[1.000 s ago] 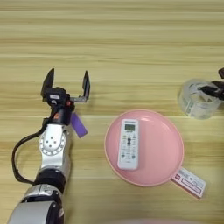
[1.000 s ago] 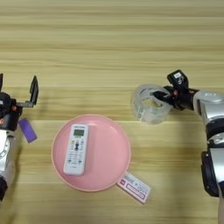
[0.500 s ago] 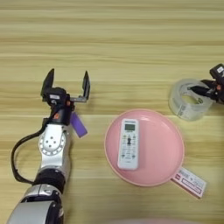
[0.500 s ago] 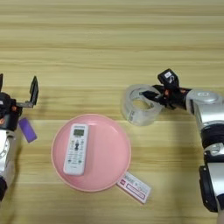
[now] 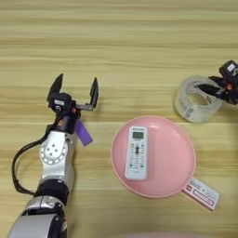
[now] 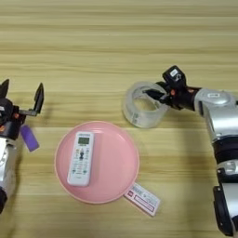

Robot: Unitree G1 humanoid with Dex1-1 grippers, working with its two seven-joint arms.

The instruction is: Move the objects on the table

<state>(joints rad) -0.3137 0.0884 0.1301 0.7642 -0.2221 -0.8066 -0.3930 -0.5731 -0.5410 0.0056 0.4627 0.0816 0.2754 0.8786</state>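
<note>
The clear tape roll (image 6: 143, 106) is held up off the table (image 5: 121, 42) at the right, just above the pink plate's upper right rim. My right gripper (image 6: 157, 93) reaches in from the right and is shut on the roll's right wall, one finger inside the ring. At the left, my left gripper (image 5: 76, 86) stands open, its two black fingers pointing away from me. The purple block (image 5: 83, 133) lies flat just behind those fingers, beside the wrist, partly hidden by it.
A pink plate (image 5: 186, 139) sits in the middle front and holds a white remote control (image 5: 136, 152). A red-and-white card (image 5: 201, 193) lies at the plate's lower right rim. A black cable (image 5: 18, 162) loops beside my left forearm.
My right gripper has lifted the tape roll and carried it leftward above the table, closer to the plate. The left arm and the purple block have stayed put.
</note>
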